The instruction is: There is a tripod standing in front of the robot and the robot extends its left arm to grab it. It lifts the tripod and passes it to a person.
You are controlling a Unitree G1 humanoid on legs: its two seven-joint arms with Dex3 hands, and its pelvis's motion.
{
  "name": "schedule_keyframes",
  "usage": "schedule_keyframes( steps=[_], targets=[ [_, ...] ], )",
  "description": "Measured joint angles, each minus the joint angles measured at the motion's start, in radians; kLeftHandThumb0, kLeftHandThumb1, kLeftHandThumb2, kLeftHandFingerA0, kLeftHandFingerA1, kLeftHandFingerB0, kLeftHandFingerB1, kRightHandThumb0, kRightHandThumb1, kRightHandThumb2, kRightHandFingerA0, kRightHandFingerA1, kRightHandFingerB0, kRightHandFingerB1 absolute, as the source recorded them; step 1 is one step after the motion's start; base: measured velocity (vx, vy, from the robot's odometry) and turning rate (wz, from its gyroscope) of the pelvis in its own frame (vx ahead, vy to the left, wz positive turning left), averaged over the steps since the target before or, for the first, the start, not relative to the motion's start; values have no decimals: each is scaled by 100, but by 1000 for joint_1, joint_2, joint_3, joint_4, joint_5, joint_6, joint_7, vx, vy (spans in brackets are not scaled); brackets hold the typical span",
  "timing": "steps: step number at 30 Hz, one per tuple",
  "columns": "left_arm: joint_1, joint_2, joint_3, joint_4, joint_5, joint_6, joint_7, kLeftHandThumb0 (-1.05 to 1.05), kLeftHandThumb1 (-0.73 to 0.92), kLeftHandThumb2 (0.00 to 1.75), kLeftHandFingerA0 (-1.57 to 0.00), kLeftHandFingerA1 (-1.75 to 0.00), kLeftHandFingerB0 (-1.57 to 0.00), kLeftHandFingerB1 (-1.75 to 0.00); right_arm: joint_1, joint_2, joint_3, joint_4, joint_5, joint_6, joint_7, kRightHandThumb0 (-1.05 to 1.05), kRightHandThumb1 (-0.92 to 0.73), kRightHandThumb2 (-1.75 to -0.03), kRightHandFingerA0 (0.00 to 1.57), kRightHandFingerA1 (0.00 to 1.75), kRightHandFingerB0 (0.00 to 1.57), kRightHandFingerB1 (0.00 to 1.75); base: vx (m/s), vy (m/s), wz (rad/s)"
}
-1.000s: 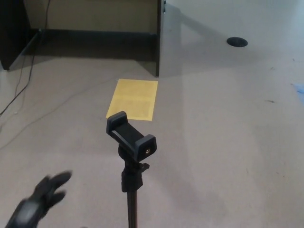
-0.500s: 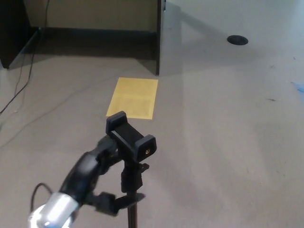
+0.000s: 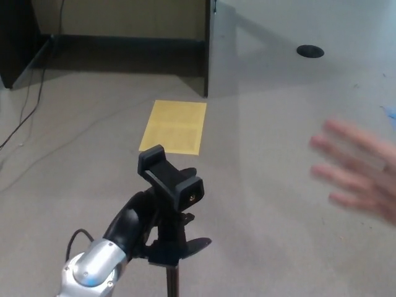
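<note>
Head view shows the left hand (image 3: 154,232) lowest in the picture, at the neck of the tripod (image 3: 170,185), just under its phone clamp (image 3: 171,178). The fingers (image 3: 189,246) are wrapped round the pole, one of them sticking out to the right of it, so the hand seems to have hold of the tripod; how firm the grip is, I cannot tell. Probably the hand takes the tripod high, near the top, because this part is nearest to the arm and the weight can hang below it. The tripod stands upright on the floor (image 3: 260,247), near the bottom edge; its legs are out of the picture. The right hand is not in view.

Further away, at the right edge, a person's hand (image 3: 359,176) comes in, blurred, with the fingers spread and pointing to the tripod but well apart from it. I judge it waits to receive the tripod. The lift seems not yet begun.

Behind the tripod a yellow sheet (image 3: 174,127) lies flat on the floor. Beyond it stands a dark panel (image 3: 207,46) of some furniture.
</note>
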Motion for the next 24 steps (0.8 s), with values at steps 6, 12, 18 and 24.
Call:
schedule_keyframes(
  steps=[6,12,18,24],
  targets=[
    [-67,-12,-9,125,11,-10,7,-56,40,66,-12,-41,-5,-22,-9,0,-2,1,-3,0,0,-38,-69,-60,80,47,57,39,0,0,0],
    [-107,-12,-10,233,24,-21,17,-58,40,68,-14,-42,-5,-24,-18,-2,-4,-4,-2,1,8,-40,-69,-61,73,43,56,38,0,0,0],
    [-96,-14,-11,246,37,-34,24,-30,27,85,-2,-48,0,-48,-19,-3,-3,-5,-3,2,19,-40,-70,-60,76,44,56,38,0,0,0],
    [-56,-35,-31,250,51,-43,36,-29,29,85,-3,-47,0,-48,-1,-3,5,-1,-4,0,28,-40,-69,-62,78,47,56,39,0,0,0]
  ],
)
